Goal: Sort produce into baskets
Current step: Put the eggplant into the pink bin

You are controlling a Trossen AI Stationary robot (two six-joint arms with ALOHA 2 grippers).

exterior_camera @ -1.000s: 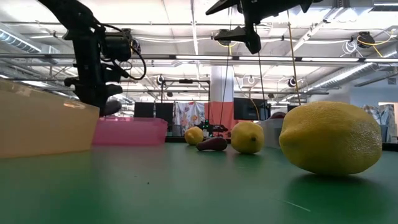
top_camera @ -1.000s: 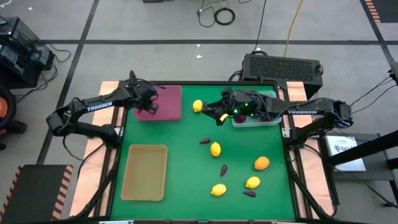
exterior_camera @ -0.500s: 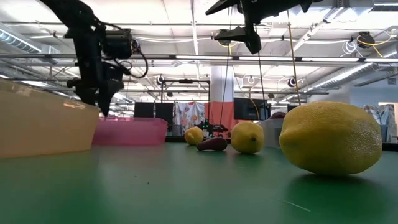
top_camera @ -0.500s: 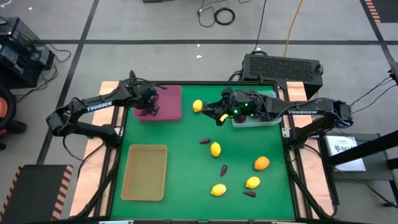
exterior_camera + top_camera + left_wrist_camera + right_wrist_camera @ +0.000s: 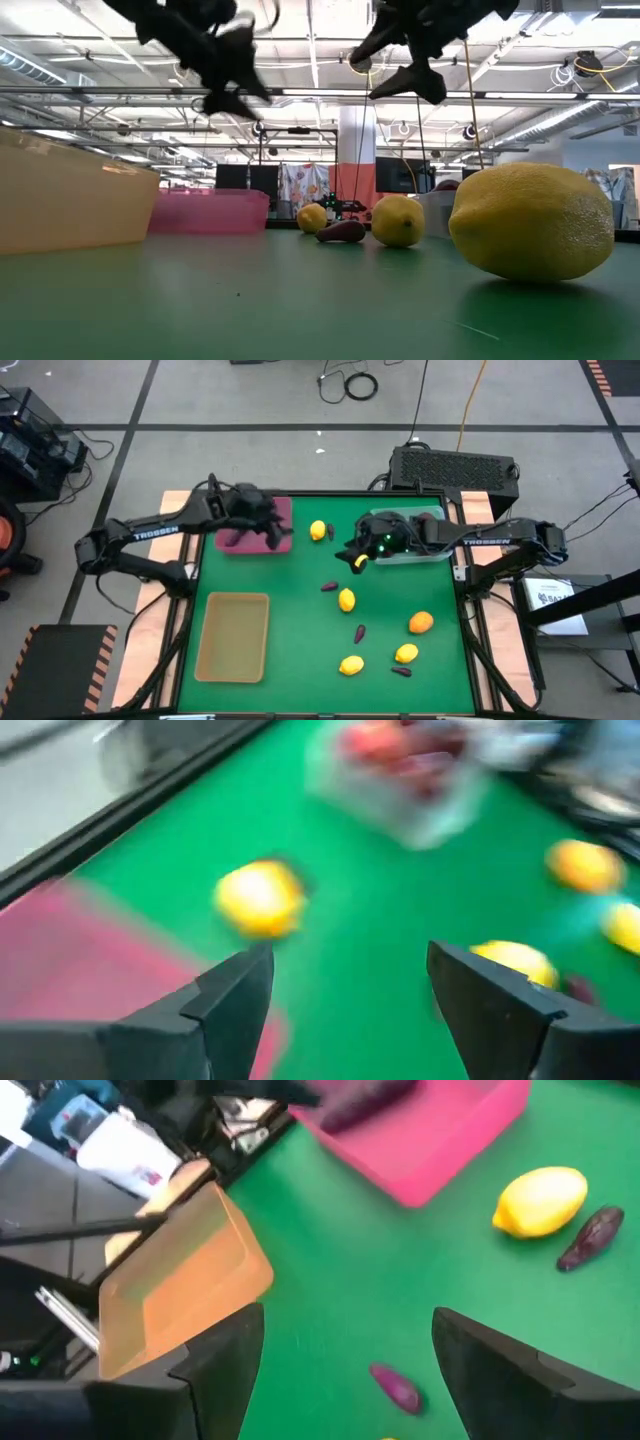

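While the left claw hovers open, a lemon lies near.

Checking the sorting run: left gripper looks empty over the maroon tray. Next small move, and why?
Probably swing the left gripper, open and empty at the maroon tray edge, toward the purple vegetable on the green table beside a lemon. One purple piece already lies in that tray.
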